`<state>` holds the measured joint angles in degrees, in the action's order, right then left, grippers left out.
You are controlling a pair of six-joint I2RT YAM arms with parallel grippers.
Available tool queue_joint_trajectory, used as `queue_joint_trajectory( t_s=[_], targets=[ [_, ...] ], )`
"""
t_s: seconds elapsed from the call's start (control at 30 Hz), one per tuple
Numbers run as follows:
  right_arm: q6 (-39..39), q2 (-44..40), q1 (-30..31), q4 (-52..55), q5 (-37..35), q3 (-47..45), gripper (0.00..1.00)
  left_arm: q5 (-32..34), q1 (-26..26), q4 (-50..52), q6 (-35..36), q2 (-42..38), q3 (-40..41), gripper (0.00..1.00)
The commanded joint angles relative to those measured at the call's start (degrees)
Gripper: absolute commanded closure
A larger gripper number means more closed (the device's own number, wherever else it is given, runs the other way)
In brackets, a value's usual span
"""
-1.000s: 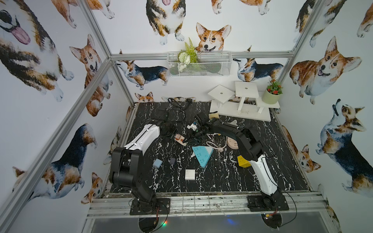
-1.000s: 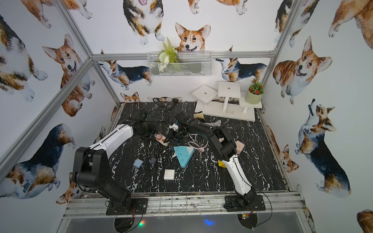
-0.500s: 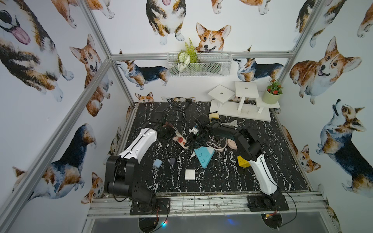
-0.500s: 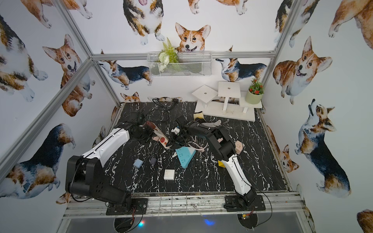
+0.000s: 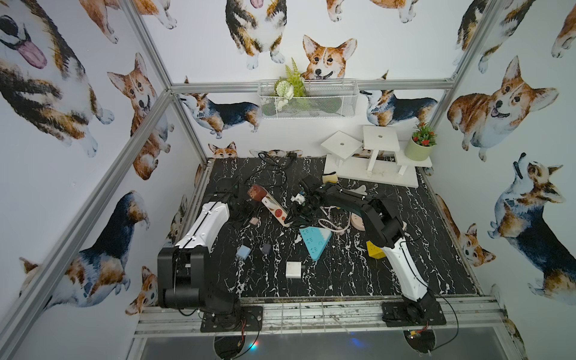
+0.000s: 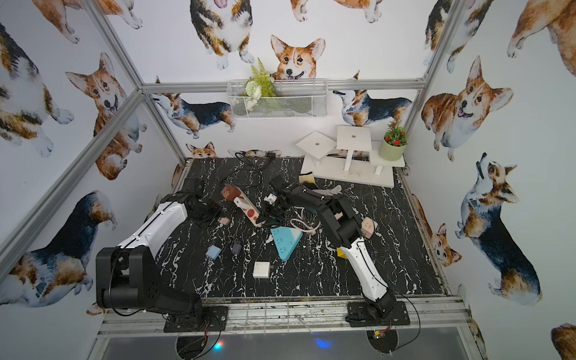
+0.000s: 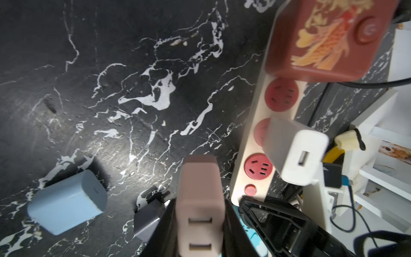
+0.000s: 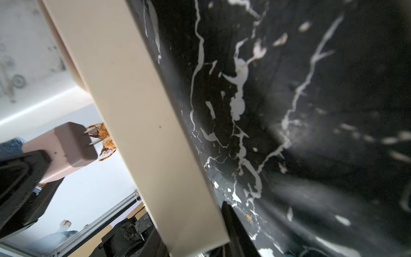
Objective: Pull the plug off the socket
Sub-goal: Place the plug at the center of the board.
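The socket is a cream power strip [image 5: 274, 209] [image 6: 246, 209] with red outlets [image 7: 258, 169], lying aslant in mid-table. My right gripper [image 5: 296, 215] [image 8: 195, 235] is shut on its near end. The plug is a pinkish-brown charger [image 5: 255, 220] [image 6: 223, 220] [image 7: 200, 195], and my left gripper [image 5: 249, 218] [image 7: 200, 224] is shut on it. Its two prongs hang free, a short gap from the strip's side [image 8: 144, 111], as the plug [image 8: 64, 146] shows in the right wrist view. A white charger [image 7: 298, 155] and a red-brown adapter [image 7: 329, 37] sit in the strip.
A blue triangular strip [image 5: 314, 241], a white square charger [image 5: 293, 269], a light blue charger [image 5: 243, 252] and a dark grey one [image 5: 266, 248] lie nearer the front. A yellow block [image 5: 375, 250] sits by the right arm. Cables [image 5: 271, 168] and a white stand [image 5: 371, 174] fill the back.
The left gripper has drawn back to the left with the pinkish-brown plug, which now hangs clear of the strip. The strip's far end has swung up and over while the right gripper keeps its hold.
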<state>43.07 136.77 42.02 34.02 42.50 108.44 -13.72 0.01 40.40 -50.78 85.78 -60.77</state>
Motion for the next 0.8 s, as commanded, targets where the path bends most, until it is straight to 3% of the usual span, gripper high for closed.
queue_joint_trajectory(
  t_s=[0.0,0.37,0.63,0.77],
  targets=[
    [1.99,1.29,-0.09,8.67,-3.32,2.91,1.0,-2.54,0.6,-3.99,0.38,1.16,1.56,0.86],
    [-1.45,2.16,-0.14,13.82,-2.09,7.12,1.0,-3.56,0.6,-7.49,-1.95,4.98,4.4,0.6],
    [-3.11,1.83,-0.14,15.37,-1.22,7.22,1.0,5.93,0.68,2.63,-1.6,3.9,-1.06,0.34],
    [-3.66,2.0,-0.18,15.81,-0.89,7.48,1.0,8.7,0.61,5.79,-1.53,2.68,-4.87,0.29]
  ],
)
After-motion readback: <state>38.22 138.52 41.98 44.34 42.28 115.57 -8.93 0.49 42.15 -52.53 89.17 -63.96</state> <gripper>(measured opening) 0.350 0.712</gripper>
